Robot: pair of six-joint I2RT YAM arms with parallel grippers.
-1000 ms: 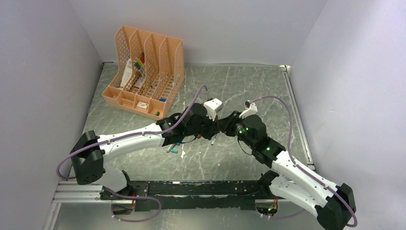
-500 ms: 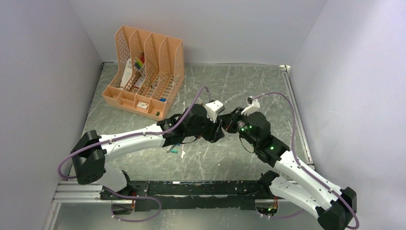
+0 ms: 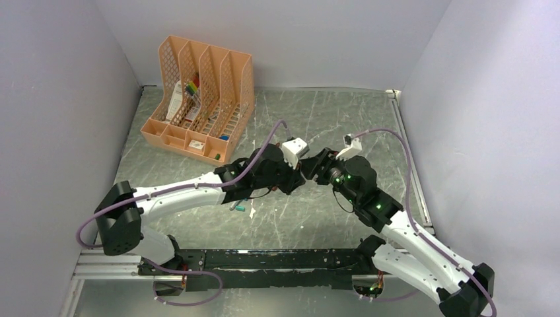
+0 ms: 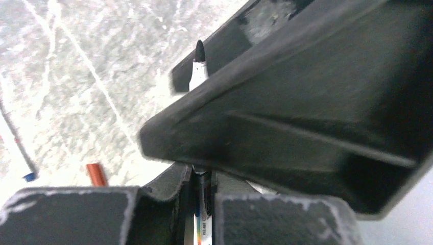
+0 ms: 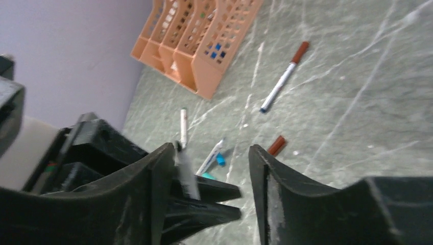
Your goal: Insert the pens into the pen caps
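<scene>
Far-left corner: orange file organiser (image 3: 198,99), tall slotted walls, blocks that corner.
Mid-table: left gripper (image 3: 300,181) and right gripper (image 3: 312,170) meet tip to tip; no passage between them.
Right finger gap: fingers spread, but a held pen (image 4: 197,74), clamped in the left gripper, sits inside the gap.
By left forearm (image 3: 191,191): loose pens (image 5: 280,84) and caps (image 5: 276,145) scattered; low clutter.
Far and right table (image 3: 343,119): bare surface, open passage.
Near strip before base rail (image 3: 264,257): bare.
Overhead: purple cables (image 3: 274,129) arch above both wrists.
Sides: walls (image 3: 66,99) enclose left, back and right.
</scene>
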